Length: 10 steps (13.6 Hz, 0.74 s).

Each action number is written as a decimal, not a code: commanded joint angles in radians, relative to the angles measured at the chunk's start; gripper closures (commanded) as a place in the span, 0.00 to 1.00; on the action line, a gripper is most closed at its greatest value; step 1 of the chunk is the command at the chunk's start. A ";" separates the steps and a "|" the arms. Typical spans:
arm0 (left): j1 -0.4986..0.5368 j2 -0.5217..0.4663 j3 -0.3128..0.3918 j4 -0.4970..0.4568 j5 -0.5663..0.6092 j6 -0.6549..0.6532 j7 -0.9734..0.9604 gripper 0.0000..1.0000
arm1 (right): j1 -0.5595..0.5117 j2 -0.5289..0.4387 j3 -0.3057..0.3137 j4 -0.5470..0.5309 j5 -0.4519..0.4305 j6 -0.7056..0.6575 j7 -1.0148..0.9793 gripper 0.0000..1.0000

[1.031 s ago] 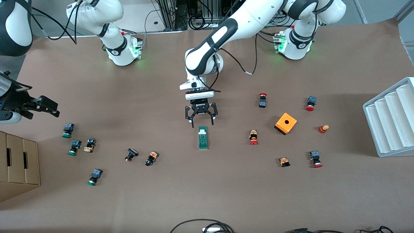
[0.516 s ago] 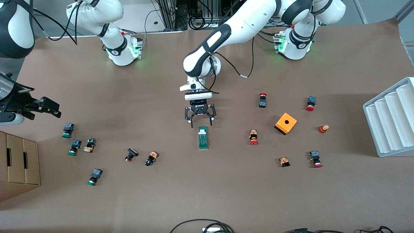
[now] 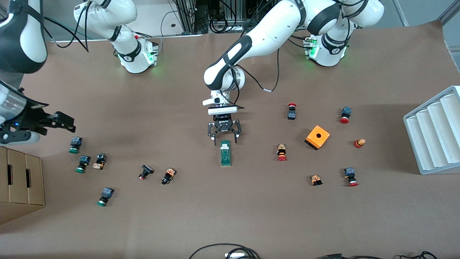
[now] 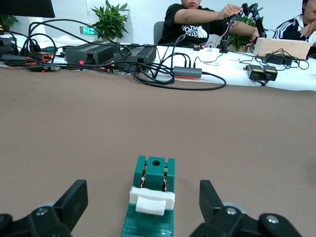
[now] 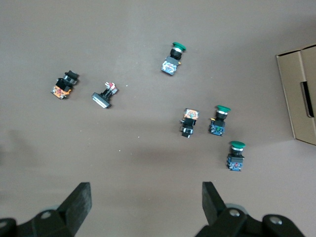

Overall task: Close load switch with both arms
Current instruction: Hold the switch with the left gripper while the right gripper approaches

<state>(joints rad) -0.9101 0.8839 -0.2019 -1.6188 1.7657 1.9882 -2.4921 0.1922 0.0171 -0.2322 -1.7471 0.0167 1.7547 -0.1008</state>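
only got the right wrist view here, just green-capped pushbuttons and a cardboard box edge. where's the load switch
Observer: The narrow green load switch with a white tab lies mid-table, nearer the front camera than the left claw.
Operator: left claw on it yet
Observer: No. It is open over the tab end, fingers apart on either side, touching nothing.
Operator: and where's my right claw
Observer: The right claw is open at the right arm's end of the table, above the green-capped pushbuttons, well away from the switch.
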 commanded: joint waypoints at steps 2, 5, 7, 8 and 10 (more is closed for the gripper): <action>-0.035 0.036 0.006 0.039 0.017 -0.057 -0.016 0.00 | 0.012 0.032 -0.006 0.012 0.097 0.012 0.006 0.00; -0.047 0.079 0.006 0.079 0.018 -0.104 -0.014 0.00 | 0.015 0.058 -0.002 0.014 0.147 0.037 0.010 0.00; -0.067 0.087 0.007 0.096 0.017 -0.103 -0.011 0.00 | 0.016 0.073 -0.002 0.014 0.192 0.049 0.016 0.00; -0.069 0.087 0.007 0.096 0.017 -0.104 -0.011 0.00 | 0.027 0.082 -0.001 0.014 0.197 0.060 0.026 0.00; -0.073 0.089 0.007 0.094 0.017 -0.105 -0.011 0.00 | 0.064 0.098 -0.001 0.012 0.198 0.090 0.081 0.00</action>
<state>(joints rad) -0.9676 0.9542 -0.2027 -1.5514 1.7669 1.9045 -2.4929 0.2253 0.0936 -0.2312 -1.7467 0.1934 1.8159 -0.0705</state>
